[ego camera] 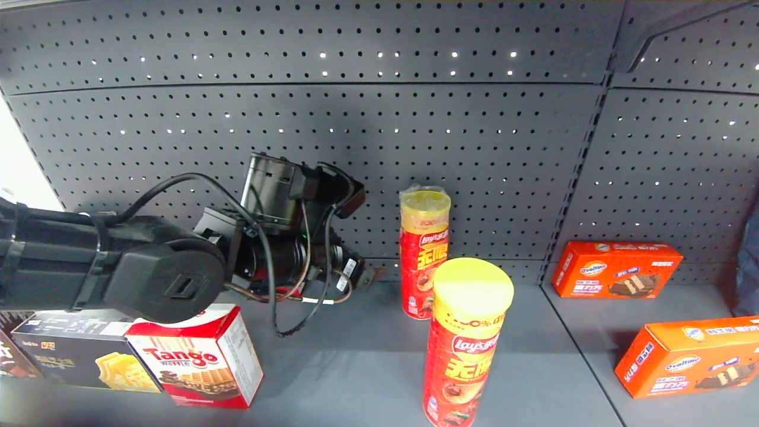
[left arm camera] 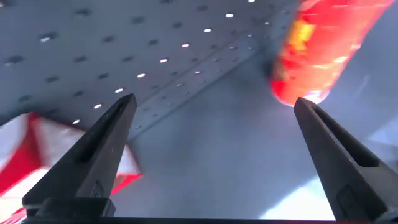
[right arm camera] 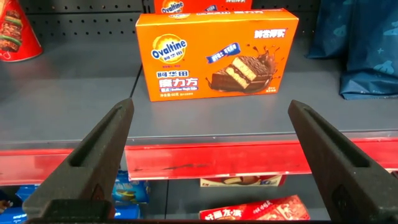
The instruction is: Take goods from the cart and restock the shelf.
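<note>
Beneath the left arm (ego camera: 89,267), the red wafer box (ego camera: 201,362) sits partly hidden.

Head camera overlooks shelf (ego camera: 356,362); wrist cameras near, shelf-facing.

Shelf layout, from left to right.
On the shelf (ego camera: 356,362), the outer wafer box (ego camera: 83,353) touches the inner wafer box (ego camera: 198,356) at the left front. In the middle, the front can (ego camera: 465,344) stands before the rear can (ego camera: 424,255). At the right, the near snack box (ego camera: 694,356) lies before the far snack box (ego camera: 616,270), which is by the pegboard (ego camera: 415,148).
</note>
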{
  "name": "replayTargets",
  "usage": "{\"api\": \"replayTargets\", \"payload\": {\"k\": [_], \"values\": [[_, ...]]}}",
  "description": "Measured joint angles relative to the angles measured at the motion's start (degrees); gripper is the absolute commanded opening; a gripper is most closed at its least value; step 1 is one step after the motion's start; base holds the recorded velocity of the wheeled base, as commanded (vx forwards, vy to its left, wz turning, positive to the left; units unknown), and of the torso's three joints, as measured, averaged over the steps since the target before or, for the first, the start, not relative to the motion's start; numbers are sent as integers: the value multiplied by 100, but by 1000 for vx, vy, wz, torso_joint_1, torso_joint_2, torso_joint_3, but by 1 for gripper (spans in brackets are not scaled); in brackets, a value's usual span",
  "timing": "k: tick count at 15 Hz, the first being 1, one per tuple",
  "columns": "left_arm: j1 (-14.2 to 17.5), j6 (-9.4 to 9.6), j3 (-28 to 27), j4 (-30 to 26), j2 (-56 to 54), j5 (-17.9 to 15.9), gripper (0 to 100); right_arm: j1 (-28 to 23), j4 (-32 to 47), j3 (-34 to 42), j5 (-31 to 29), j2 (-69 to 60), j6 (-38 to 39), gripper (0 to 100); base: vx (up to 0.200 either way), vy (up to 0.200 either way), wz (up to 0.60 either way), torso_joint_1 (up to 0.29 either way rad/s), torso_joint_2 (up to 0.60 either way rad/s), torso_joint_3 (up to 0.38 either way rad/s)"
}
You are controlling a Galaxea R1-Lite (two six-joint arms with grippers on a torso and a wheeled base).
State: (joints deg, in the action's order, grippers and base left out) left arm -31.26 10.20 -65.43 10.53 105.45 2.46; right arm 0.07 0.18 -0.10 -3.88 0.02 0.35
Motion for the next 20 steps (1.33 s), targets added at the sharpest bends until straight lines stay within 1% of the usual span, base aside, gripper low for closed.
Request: {"api": "replayTargets", "payload": {"k": [4, 8, 12, 15, 20], "values": [[-187, -16, -52, 17, 232, 21, 100, 0, -2, 0, -2, 0, 0, 100, 0, 0, 0, 0, 0, 0], [-286, -33, -161, 39, 419, 90, 100, 0, -2, 0, -2, 0, 0, 100, 0, 0, 0, 0, 0, 0], [-341, -84, -414, 52, 675, 276, 100, 0, 0, 0, 0, 0, 2, 100, 0, 0, 0, 0, 0, 0], [-377, -90, -613, 52, 855, 312, 100, 0, -2, 0, 0, 0, 0, 100, 0, 0, 0, 0, 0, 0], [-347, -88, -668, 62, 965, 369, 100, 0, 0, 0, 0, 0, 2, 100, 0, 0, 0, 0, 0, 0]]}}
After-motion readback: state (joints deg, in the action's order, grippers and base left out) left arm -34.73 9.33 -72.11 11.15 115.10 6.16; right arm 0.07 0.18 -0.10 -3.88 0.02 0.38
